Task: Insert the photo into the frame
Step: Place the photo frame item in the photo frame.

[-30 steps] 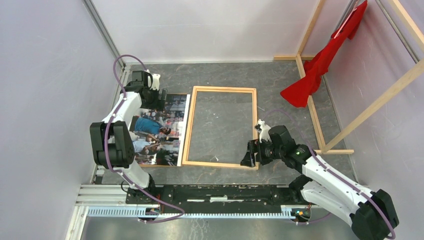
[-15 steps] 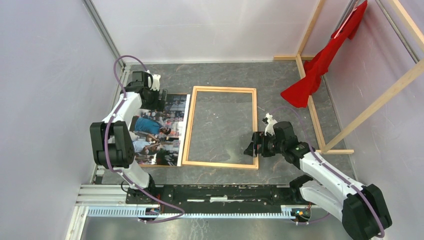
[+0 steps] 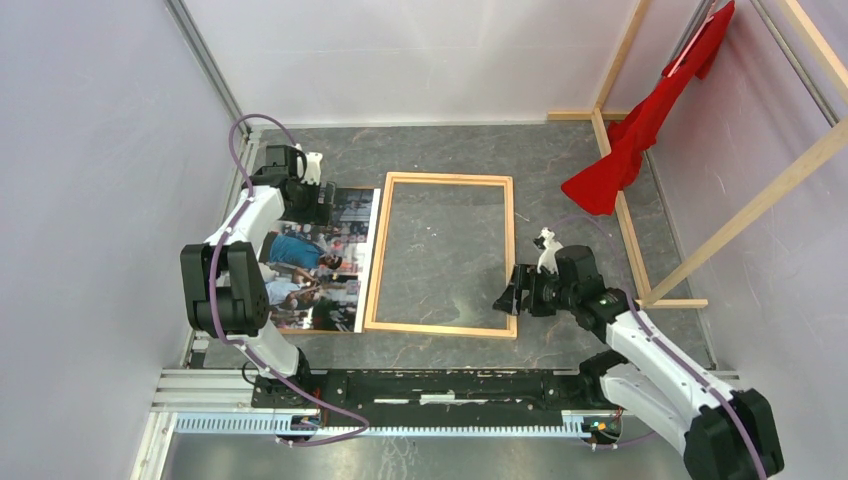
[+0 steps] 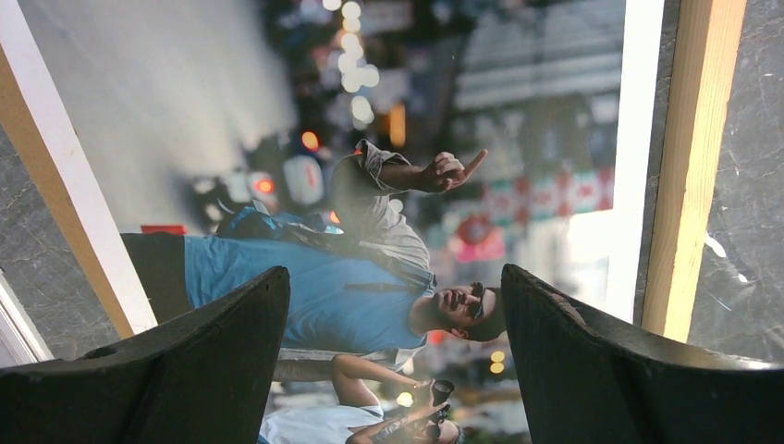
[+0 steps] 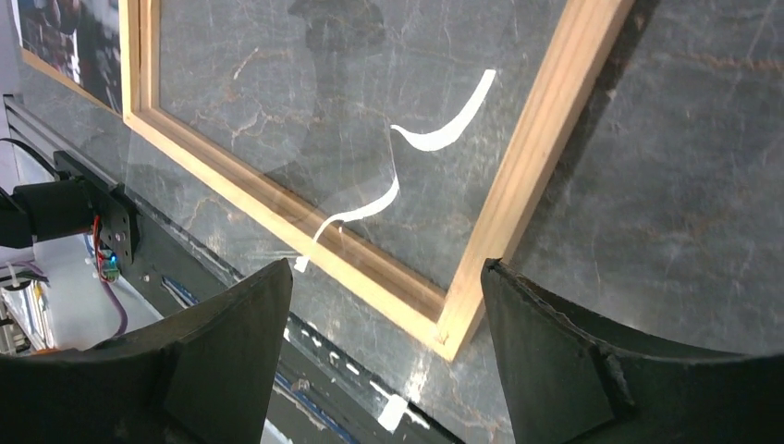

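Left fingers point(image 4: 185, 370) spread over photo point(image 3: 322, 262), seemingly lying lengthwise near-to-far.

The pincer point(image 4: 393, 277) gapes wide over the photo point(image 4: 370, 139), which fills its gap. The frame point(image 4: 693, 166) rail runs just outside one finger, on grey worktop point(image 4: 753, 139).

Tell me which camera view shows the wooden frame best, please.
The top external view is best: it shows the whole frame, all four rails, lying flat. The right wrist view shows only the two near corners with part of the pane. The left wrist view shows one rail beside the photo.
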Controlling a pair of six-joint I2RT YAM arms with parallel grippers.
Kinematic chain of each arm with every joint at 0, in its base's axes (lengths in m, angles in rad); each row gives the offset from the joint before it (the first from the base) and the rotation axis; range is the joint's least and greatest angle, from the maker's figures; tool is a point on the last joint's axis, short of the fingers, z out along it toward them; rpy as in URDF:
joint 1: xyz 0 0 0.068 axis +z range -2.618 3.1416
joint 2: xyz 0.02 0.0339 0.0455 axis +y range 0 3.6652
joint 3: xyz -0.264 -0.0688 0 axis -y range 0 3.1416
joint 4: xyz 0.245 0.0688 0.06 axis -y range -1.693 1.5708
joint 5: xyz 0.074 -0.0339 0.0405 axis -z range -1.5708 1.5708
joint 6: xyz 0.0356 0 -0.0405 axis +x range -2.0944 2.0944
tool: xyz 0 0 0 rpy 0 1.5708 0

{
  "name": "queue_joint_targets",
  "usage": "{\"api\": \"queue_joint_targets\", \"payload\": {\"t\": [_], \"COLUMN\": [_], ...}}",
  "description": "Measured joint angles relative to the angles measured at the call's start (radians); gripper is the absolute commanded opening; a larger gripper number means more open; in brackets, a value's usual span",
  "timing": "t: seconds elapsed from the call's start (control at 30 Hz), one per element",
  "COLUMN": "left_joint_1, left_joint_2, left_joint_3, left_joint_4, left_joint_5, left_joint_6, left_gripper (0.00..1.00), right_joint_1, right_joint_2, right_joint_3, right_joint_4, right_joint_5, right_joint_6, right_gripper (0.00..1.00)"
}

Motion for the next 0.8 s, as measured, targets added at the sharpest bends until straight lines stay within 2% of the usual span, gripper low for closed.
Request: {"api": "queue_joint_targets", "payload": {"t": [0.17,0.4,0.6,0.8], "left_joint_1": [0.000,0.000,-0.013,-0.086], "left_joint_2": [0.000,0.000,0.000,0.000], "left_joint_3": [-0.003,-0.003,-0.006,-0.047], "left_joint_4": [0.000,0.000,0.000,0.007], "left_joint_5": [0.000,0.000,0.000,0.000], "left_joint_6": [0.000,0.000,0.000,0.000], "left_gripper": [0.90,0.90,0.89,0.88], "right_joint_1": [-0.001,-0.001,-0.001,-0.001], "right_joint_2": [-0.097,-0.196,-0.235,-0.246], "right_joint_3": [-0.008,-0.108,-0.171,-0.203], "right_joint_4": [-0.114,-0.209,-0.222,-0.181], "right_joint_5": [-0.002,-0.068,-0.160,-0.235], "right_joint_6": [0.008,0.049,0.097,0.156], "right_gripper": [0.81,0.81,0.81,0.81]}}
